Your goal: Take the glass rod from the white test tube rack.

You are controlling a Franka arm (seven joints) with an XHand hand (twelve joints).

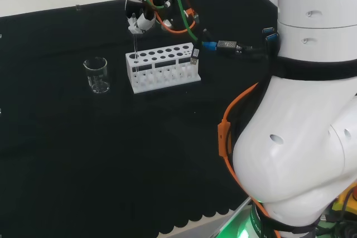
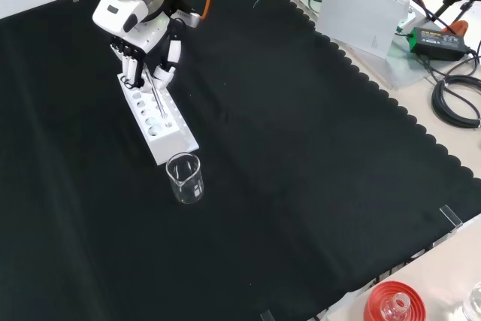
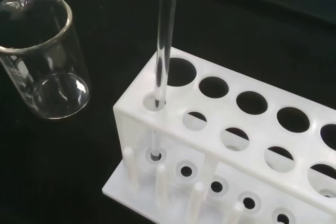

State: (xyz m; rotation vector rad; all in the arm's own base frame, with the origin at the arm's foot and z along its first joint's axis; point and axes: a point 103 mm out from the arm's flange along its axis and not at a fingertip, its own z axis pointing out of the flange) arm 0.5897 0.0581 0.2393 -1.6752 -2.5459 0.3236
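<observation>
Nearest in the front view stands an empty beaker (image 2: 185, 178), just beside the end of the white rack (image 2: 155, 120). Farther back, the hand (image 2: 143, 54) pinches the top of the glass rod (image 3: 165, 40), whose lower end sits in the rack's corner hole near the beaker. Lifting straight up along the rod should keep it from catching in the hole.

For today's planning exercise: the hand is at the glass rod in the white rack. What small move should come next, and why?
Probably a straight lift. The hand is pinched on the top of the glass rod, whose lower end still sits in a corner hole of the white rack, next to the beaker. Raising it along its own length should free it without levering against the hole's edge.
</observation>
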